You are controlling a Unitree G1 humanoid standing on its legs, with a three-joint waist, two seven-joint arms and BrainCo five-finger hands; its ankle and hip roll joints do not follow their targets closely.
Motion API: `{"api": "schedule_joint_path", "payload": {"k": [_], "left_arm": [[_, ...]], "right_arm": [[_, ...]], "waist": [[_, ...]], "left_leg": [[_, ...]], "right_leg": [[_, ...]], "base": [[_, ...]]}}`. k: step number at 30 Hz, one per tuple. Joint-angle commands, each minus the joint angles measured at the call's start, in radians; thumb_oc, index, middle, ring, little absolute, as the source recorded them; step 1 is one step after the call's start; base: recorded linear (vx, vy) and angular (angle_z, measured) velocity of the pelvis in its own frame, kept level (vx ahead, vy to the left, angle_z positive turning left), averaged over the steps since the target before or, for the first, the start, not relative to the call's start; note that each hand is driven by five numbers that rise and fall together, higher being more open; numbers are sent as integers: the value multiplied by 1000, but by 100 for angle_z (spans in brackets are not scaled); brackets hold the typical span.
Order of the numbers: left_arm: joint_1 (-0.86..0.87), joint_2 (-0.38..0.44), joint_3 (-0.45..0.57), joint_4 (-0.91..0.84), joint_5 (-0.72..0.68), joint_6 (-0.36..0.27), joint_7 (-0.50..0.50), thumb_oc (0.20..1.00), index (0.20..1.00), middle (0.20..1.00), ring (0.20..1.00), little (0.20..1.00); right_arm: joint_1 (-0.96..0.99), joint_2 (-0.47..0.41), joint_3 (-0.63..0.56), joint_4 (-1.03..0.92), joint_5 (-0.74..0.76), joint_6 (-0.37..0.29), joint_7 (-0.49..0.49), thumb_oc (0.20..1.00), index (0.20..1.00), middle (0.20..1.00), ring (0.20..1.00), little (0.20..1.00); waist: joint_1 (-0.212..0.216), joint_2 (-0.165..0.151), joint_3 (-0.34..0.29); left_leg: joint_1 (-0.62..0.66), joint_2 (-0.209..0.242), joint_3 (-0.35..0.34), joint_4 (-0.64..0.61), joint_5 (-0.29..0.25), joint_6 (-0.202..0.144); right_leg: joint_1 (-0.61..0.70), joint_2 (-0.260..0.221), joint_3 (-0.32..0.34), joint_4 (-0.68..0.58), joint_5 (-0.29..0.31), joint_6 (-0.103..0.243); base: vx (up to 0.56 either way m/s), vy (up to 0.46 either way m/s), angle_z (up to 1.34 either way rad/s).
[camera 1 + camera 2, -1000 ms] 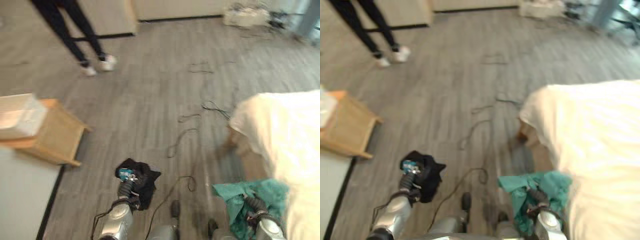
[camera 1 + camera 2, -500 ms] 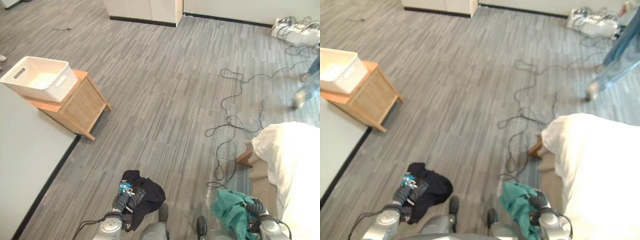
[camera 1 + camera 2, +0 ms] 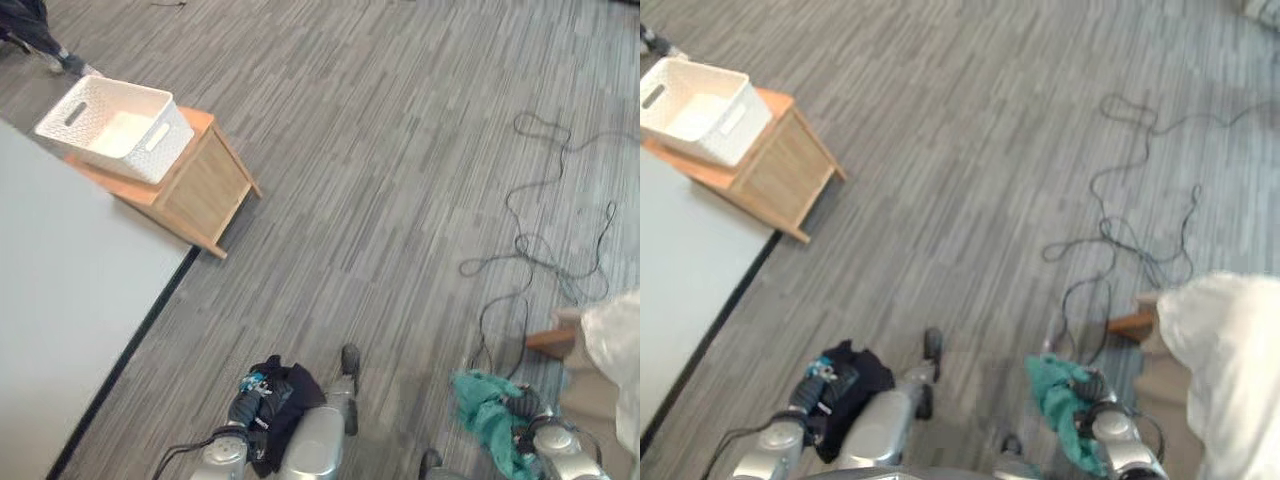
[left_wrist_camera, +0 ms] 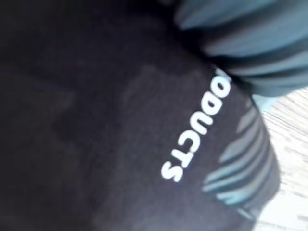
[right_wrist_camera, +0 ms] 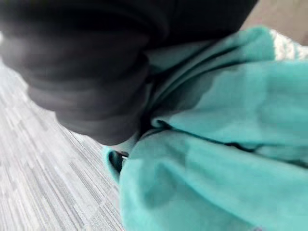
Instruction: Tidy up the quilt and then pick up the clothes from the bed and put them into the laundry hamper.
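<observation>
A black garment hangs from my left hand low in the left eye view, above the floor; the left wrist view shows its dark printed cloth up close. A teal garment is bunched in my right hand, and the same teal cloth lies against the hand's dark cover. The white slotted laundry hamper stands on a small wooden stand at the upper left, far from both hands. The cream quilt's corner hangs over the bed at the right edge.
A pale wall with a black base strip runs along the left. Loose black cables trail over the grey plank floor near the bed's wooden foot. A person's foot shows at the top left, behind the hamper.
The camera has swung left: the hamper and stand now sit nearer the middle and the bed has slid to the right edge. Both hands still carry their garments.
</observation>
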Motion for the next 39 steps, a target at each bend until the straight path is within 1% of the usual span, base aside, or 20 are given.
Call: {"api": "schedule_joint_path", "payload": {"k": [1, 3, 5, 8, 12, 16, 18, 19, 20, 21, 22, 25, 28, 29, 30, 32, 34, 36, 37, 39], "left_arm": [[-48, 19, -34, 7, 80, -20, 19, 200, 200, 200, 200, 200], [-56, 24, -35, 10, 88, -21, 27, 200, 200, 200, 200, 200], [-76, 25, -42, 21, 89, -25, 50, 200, 200, 200, 200, 200], [-157, -9, -69, 22, 104, -24, 56, 200, 200, 200, 200, 200], [-180, -8, -42, 150, 138, -44, 85, 200, 200, 200, 200, 200], [-148, -18, -41, 159, 157, -52, 84, 200, 200, 200, 200, 200], [-120, -31, -31, 156, 146, -54, 73, 200, 200, 200, 200, 200], [-93, -31, -26, 131, 122, -51, 69, 200, 200, 200, 200, 200], [-94, -30, -26, 130, 122, -51, 69, 200, 200, 200, 200, 200], [-83, -21, -23, 90, 98, -51, 63, 200, 200, 200, 200, 200], [-80, -1, -15, 29, 61, -47, 69, 200, 200, 200, 200, 200], [-70, -1, -13, 32, 65, -43, 66, 200, 200, 200, 200, 200], [-37, -15, -2, 56, 75, -48, 64, 200, 200, 200, 200, 200], [-31, -14, 7, 56, 82, -47, 64, 200, 200, 200, 200, 200], [-15, -9, 28, 57, 90, -42, 72, 200, 200, 200, 200, 200], [-11, -13, 42, 74, 79, -29, 67, 200, 200, 200, 200, 200], [-14, -17, 44, 91, 79, -25, 67, 200, 200, 200, 200, 200], [-5, -22, 43, 134, 93, -23, 69, 200, 200, 200, 200, 200], [-7, -17, 50, 132, 97, -19, 74, 200, 200, 200, 200, 200], [-33, -4, 65, 193, 96, -22, 90, 200, 200, 200, 200, 200]], "right_arm": [[-33, -41, -10, -15, -56, -11, -13, 200, 200, 200, 200, 200], [-35, -43, -8, -27, -60, -14, -14, 200, 200, 200, 200, 200], [-25, -38, -9, -66, -55, -18, -10, 200, 200, 200, 200, 200], [-18, -25, -3, -109, -15, -33, 2, 200, 200, 200, 200, 200], [-9, -18, -3, -111, -21, -33, -7, 200, 200, 200, 200, 200], [-3, -18, -8, -111, -44, -27, -11, 200, 200, 200, 200, 200], [16, -29, -9, -125, -47, -38, -2, 200, 200, 200, 200, 200], [-10, -43, -12, -119, -34, -45, -7, 200, 200, 200, 200, 200], [-11, -42, -12, -119, -34, -45, -7, 200, 200, 200, 200, 200], [-24, -53, -16, -128, -21, -47, -17, 200, 200, 200, 200, 200], [-53, -81, -16, -146, -7, -42, -29, 200, 200, 200, 200, 200], [-56, -101, -10, -152, -15, -38, -23, 200, 200, 200, 200, 200], [-40, -112, -9, -164, -26, -42, -14, 200, 200, 200, 200, 200], [-32, -114, -13, -176, -32, -44, -15, 200, 200, 200, 200, 200], [-15, -118, -15, -177, -59, -39, -16, 200, 200, 200, 200, 200], [4, -99, -11, -160, -80, -26, -2, 200, 200, 200, 200, 200], [8, -80, -5, -138, -84, -26, -4, 200, 200, 200, 200, 200], [28, -55, -20, -109, -84, -25, -1, 200, 200, 200, 200, 200], [34, -44, -29, -122, -79, -21, 2, 200, 200, 200, 200, 200], [45, -29, -46, -123, -58, -34, 0, 200, 200, 200, 200, 200]], "waist": [[-3, -1, -32], [-25, 24, -24], [-115, 95, 11], [-201, 106, 10], [-279, 82, -7], [-295, 102, -23], [-294, 106, -32], [-261, 97, -4], [-264, 93, -7], [-235, 67, 19], [-178, 40, 38], [-133, 36, 36], [-88, 45, 2], [-82, 58, -8], [-70, 67, -26], [-71, 48, -52], [-65, 36, -61], [-72, 22, -61], [-94, 35, -51], [-144, 72, -33]], "left_leg": [[59, -20, -44, -8, -83, -8], [119, -11, -62, -24, -104, 4], [293, 11, -137, -96, -145, 13], [412, 14, -226, -134, -200, -16], [530, 23, -319, -142, -305, -61], [626, 65, -355, -124, -353, -84], [609, 74, -376, 35, -304, -108], [443, 70, -358, 416, -119, -133], [436, 66, -361, 418, -116, -133], [311, 41, -353, 633, -72, -122], [182, 42, -271, 755, -113, -101], [110, 55, -196, 672, -148, -103], [85, 72, -59, 342, -167, -88], [72, 93, 0, 241, -151, -88], [70, 122, 147, 113, -105, -90], [134, 99, 207, 64, -131, -52], [150, 66, 178, 54, -149, -29], [209, 25, 160, 26, -184, 11], [257, 31, 133, -4, -187, 15], [366, 48, 35, -81, -193, 6]], "right_leg": [[-3, 41, 24, 361, 255, 153], [-64, 51, 39, 455, 309, 141], [-265, 90, 23, 601, 210, 86], [-390, 125, -4, 400, 130, 49], [-488, 102, 59, -89, 212, 84], [-489, 122, 88, -110, 235, 87], [-464, 129, 104, -51, 259, 61], [-379, 131, 105, -30, 237, 1], [-383, 126, 104, -31, 239, 1], [-337, 107, 97, -33, 229, -31], [-247, 98, 67, -69, 193, -53], [-161, 95, 38, -105, 147, -50], [-65, 103, -4, -128, 77, -28], [-38, 120, -19, -134, 51, -23], [32, 134, -69, -127, -5, -15], [29, 120, -124, -16, -4, 12], [4, 103, -134, 90, 23, 39], [-46, 57, -144, 322, 181, 132], [-101, 52, -107, 449, 231, 136], [-249, 43, -62, 586, 205, 106]], "base": [[594, 169, -4], [594, 117, 45], [841, 91, 66], [689, -118, 81], [735, -219, 110], [620, -216, 102], [514, -304, 59], [279, -235, 43], [373, -372, 72], [326, -377, 45], [513, -429, 40], [442, -169, -10], [514, 2, 31], [716, -21, 31], [715, -17, 41], [590, 70, 91], [308, 96, 92], [393, 48, 78], [682, -12, 65], [604, -55, 142]]}}
